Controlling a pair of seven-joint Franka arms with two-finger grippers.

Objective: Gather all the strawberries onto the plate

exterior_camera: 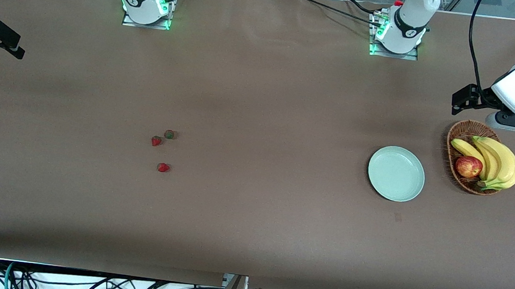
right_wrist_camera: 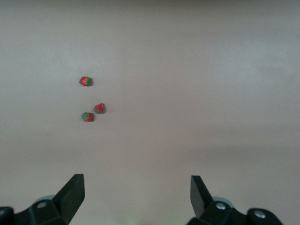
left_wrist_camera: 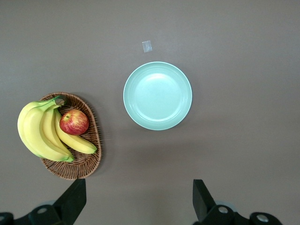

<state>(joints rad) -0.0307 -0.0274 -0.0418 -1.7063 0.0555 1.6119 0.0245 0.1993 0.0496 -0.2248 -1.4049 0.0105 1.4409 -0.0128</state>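
Observation:
Three strawberries lie on the brown table toward the right arm's end: one red [exterior_camera: 156,141], a darker greenish one [exterior_camera: 169,134] beside it, and one red [exterior_camera: 163,167] nearer the front camera. They also show in the right wrist view [right_wrist_camera: 99,108] [right_wrist_camera: 87,116] [right_wrist_camera: 86,81]. The pale mint-green plate [exterior_camera: 396,173] [left_wrist_camera: 158,95] lies empty toward the left arm's end. My right gripper [exterior_camera: 12,45] [right_wrist_camera: 137,197] is open and empty, up over the table's end, well away from the berries. My left gripper [exterior_camera: 460,99] [left_wrist_camera: 139,201] is open and empty, up over the table next to the basket.
A brown wicker basket [exterior_camera: 464,131] [left_wrist_camera: 89,164] with bananas [exterior_camera: 497,160] and a red apple [exterior_camera: 468,166] stands beside the plate at the left arm's end. A small scrap of tape [exterior_camera: 397,217] lies nearer the front camera than the plate.

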